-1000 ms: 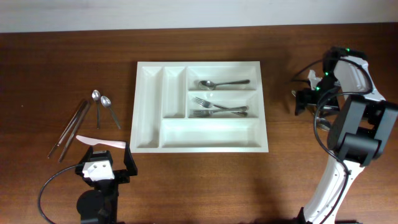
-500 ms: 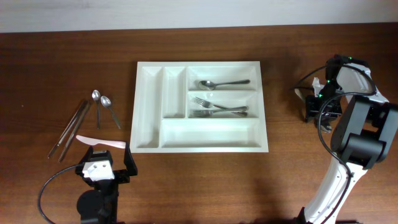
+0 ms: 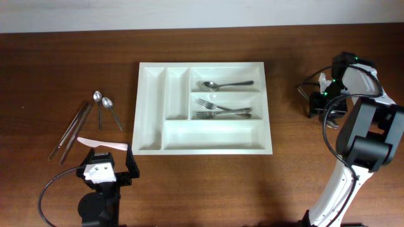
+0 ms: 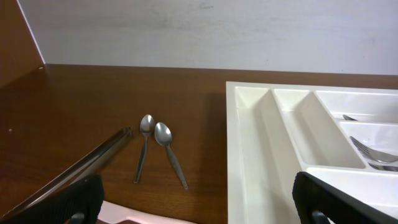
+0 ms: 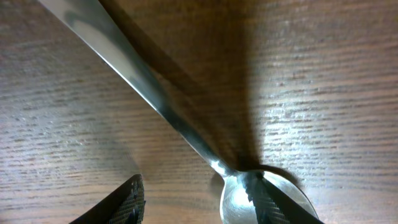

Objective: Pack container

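Overhead view: the container [image 3: 202, 64], a white five-compartment cutlery tray, lies flat in the middle of the wooden tabletop [image 3: 57, 63], its long sides running left to right. Its upper short compartment holds a single spoon [image 3: 226, 84], and the one below it holds forks [image 3: 221, 110] with their handles overlapping. The two narrow upright compartments and the long one show only bare white plastic.

Left of the tray, apart from it, lie a pair of spoons [image 3: 104, 107] with bowls toward the far edge, slanted metal rods [image 3: 69, 131] (tongs or chopsticks, I cannot tell), and a pale plastic knife [image 3: 101, 144].

The left hand [image 3: 106, 165] sits near the front edge just in front of the knife, fingers spread wide, holding nothing.

The right hand [image 3: 317, 101] is down at the tabletop well right of the tray. Its wrist view shows its fingers [image 5: 127, 199] parted around the neck of a steel spoon [image 5: 155, 106] lying on the wood, not clamped on it.
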Available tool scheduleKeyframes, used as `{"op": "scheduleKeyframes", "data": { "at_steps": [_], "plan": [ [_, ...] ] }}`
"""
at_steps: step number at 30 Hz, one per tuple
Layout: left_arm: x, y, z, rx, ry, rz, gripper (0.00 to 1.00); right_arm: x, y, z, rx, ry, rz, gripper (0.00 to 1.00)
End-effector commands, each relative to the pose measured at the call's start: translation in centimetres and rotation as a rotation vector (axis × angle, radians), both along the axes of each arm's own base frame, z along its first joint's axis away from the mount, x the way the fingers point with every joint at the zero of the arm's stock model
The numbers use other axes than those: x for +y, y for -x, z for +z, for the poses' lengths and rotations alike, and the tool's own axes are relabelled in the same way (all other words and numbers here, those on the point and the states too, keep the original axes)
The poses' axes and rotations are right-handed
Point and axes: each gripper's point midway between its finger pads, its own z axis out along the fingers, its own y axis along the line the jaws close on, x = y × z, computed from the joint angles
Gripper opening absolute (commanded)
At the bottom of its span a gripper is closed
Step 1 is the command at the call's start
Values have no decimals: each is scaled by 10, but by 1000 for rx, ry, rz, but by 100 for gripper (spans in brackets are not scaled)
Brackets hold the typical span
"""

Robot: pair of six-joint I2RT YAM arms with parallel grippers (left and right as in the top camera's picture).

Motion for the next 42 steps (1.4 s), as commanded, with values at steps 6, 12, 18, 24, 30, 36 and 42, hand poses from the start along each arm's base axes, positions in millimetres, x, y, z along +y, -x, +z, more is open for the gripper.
{"op": "scheduleKeyframes", "data": {
  "at_steps": [6,12,18,24,30,36,42],
  "plan": [
    [2,0,-2,1,-16,8,99,0,-42,25,-122,-30,17,56],
    [2,0,-2,1,-16,8,99,-5,-55,32,-168,-10,39,57],
    [2,0,-2,1,-16,8,99,-6,-55,25,-159,-10,45,56],
    [2,0,-2,1,-16,8,99,-3,-46,8,-102,-31,43,56],
    [2,0,-2,1,-16,8,99,-1,-43,5,-87,-42,41,56],
    [2,0,-2,1,-16,8,99,3,-25,-14,-26,-59,37,49],
    [2,0,-2,1,-16,8,99,9,-7,-30,22,-75,35,49]
  ]
}}
